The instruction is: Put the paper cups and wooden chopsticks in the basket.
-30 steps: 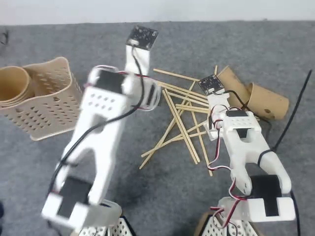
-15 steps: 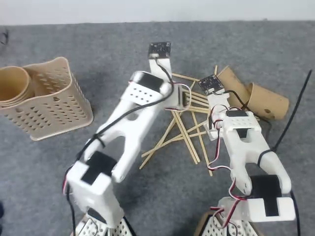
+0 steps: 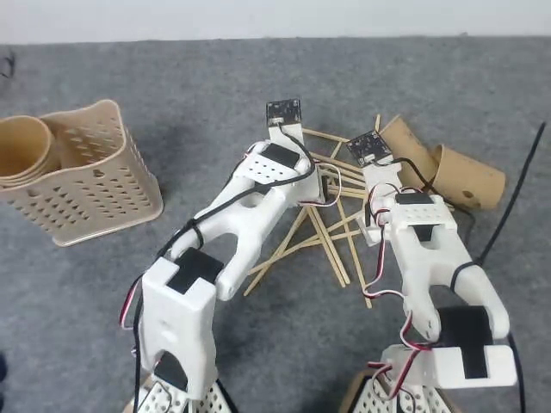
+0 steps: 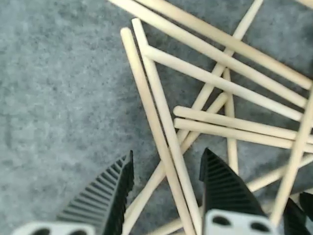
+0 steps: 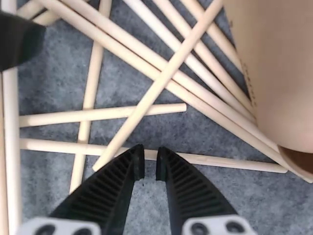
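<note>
l gripper (image 4: 167,155) fingers spread wide over 2 chopsticks (image 3: 323,232) of the scattered pile. r gripper (image 5: 149,157) pinched nearly together, empty, above same pile. beyond, 2 paper cups (image 3: 469,179) on their sides, touching. basket (image 3: 95,194) far left w/ stacked cups (image 3: 21,151) inside.

Soft, even light falls from above onto the grey carpet (image 3: 77,292) in the high view, bright but without glare. The white left arm (image 3: 258,202) lays a faint, diffuse shadow on the carpet between itself and the right arm. In the left wrist view the chopsticks (image 4: 164,122) cast thin, soft-edged shadows. In the right wrist view the paper cup (image 5: 274,58) looks pale, almost washed out, and its inside is darker.
</note>
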Robot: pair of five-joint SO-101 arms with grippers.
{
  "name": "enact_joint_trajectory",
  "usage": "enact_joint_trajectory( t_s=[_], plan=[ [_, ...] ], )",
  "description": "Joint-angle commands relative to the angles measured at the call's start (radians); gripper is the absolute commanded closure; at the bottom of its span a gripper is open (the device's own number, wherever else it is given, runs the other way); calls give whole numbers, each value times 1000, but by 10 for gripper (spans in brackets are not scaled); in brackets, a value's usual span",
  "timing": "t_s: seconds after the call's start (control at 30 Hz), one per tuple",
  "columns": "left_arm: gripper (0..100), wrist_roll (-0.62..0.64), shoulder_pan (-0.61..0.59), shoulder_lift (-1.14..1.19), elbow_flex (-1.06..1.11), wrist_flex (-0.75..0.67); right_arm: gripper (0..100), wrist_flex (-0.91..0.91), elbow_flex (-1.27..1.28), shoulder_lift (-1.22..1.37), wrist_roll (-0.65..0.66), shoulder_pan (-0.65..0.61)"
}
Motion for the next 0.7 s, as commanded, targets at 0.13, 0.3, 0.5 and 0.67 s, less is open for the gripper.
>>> enact_joint_trajectory(
  t_s=[0.13,0.3,0.5,0.67],
  plan=[
    [791,11,12,-3,-10,-17,943,-5,3,-5,12,-16],
    [791,11,12,11,-13,-18,943,-5,3,-4,12,-16],
    [829,11,12,84,-94,43,943,-7,3,-2,12,-16],
    [993,11,12,124,-145,60,943,-8,3,-2,12,-16]
  ],
)
